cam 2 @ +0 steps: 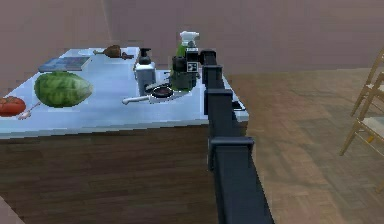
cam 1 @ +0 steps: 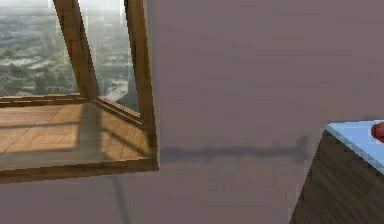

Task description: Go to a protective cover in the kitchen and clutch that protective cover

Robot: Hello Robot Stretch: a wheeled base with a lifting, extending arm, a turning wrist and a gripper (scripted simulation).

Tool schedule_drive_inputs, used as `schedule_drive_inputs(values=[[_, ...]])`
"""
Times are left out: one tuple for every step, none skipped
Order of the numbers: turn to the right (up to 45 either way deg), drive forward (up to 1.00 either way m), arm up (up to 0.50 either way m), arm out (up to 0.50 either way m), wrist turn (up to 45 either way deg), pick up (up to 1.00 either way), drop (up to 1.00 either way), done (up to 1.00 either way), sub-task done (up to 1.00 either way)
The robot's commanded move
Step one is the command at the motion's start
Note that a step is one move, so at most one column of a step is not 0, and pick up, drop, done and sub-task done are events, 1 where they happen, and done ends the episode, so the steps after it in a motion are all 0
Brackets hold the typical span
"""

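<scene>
**A:** Looking along the counter (cam 2: 120,112), we cannot pick out the protective cover among the small things there. A flat grey slab (cam 2: 65,64) at the far left corner could be it, but we cannot tell.

**B:** We agree. The red thing (cam 2: 10,105) beside the watermelon (cam 2: 62,88) is cut off by the picture's edge.

**A:** The arm (cam 2: 225,140) rises from the bottom edge out over the counter. The gripper (cam 2: 180,76) sits at its far end among a pump bottle (cam 2: 146,70), a green spray bottle (cam 2: 187,45) and a dark round dish (cam 2: 160,92).

**B:** Its tip blends into them, so we cannot tell how the jaws stand or whether it holds anything.
</scene>
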Motion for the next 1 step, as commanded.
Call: schedule_drive_inputs(values=[[0.0,0.00,0.00,0.00,0.0,0.00,0.00,1.00,0.00]])
